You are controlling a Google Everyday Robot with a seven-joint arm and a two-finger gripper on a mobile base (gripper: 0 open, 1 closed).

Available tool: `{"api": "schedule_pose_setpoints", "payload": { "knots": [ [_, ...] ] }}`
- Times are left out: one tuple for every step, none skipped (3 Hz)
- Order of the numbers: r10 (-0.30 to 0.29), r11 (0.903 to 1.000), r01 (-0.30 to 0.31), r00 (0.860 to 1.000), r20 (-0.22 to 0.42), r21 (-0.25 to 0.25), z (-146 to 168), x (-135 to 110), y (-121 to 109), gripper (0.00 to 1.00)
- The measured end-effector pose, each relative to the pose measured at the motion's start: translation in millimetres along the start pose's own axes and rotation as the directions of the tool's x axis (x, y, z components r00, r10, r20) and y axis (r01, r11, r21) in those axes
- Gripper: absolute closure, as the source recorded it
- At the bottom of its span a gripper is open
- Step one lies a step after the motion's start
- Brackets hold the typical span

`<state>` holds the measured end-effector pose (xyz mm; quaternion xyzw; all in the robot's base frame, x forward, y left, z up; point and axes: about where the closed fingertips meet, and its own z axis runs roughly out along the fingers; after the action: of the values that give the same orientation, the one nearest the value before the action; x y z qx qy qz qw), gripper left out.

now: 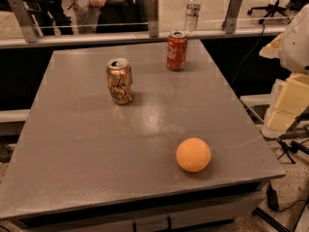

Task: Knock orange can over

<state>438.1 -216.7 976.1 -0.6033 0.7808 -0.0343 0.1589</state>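
The orange can [119, 80] is a dented golden-orange drink can with dark scribbled markings and a silver top. It stands upright on the grey table [87, 144], left of centre and towards the back. My right gripper shows partly at the right edge of the camera view. A white rounded body [297, 37] at the right edge is part of my arm.
A red Coca-Cola can [176, 50] stands upright near the table's back edge. A smooth orange ball [193, 154] lies at the front right. A water bottle [193, 8] stands on the ledge behind. The yellow foam pads of my open right gripper are in the air off the table's right side.
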Motion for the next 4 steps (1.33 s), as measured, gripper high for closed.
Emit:
{"api": "schedule_pose_setpoints", "payload": {
  "knots": [
    [0.0,1.0,0.0,1.0,0.0,0.0,0,0,0,0.0],
    [0.008,0.9999,-0.009,0.999,0.049,0.014,3,-17,-12,0.0],
    [0.025,0.9995,-0.027,0.991,0.129,0.017,6,-45,-28,0.0],
    [0.052,0.9985,-0.054,0.978,0.203,0.007,16,-79,-40,0.0]
  ]
}}
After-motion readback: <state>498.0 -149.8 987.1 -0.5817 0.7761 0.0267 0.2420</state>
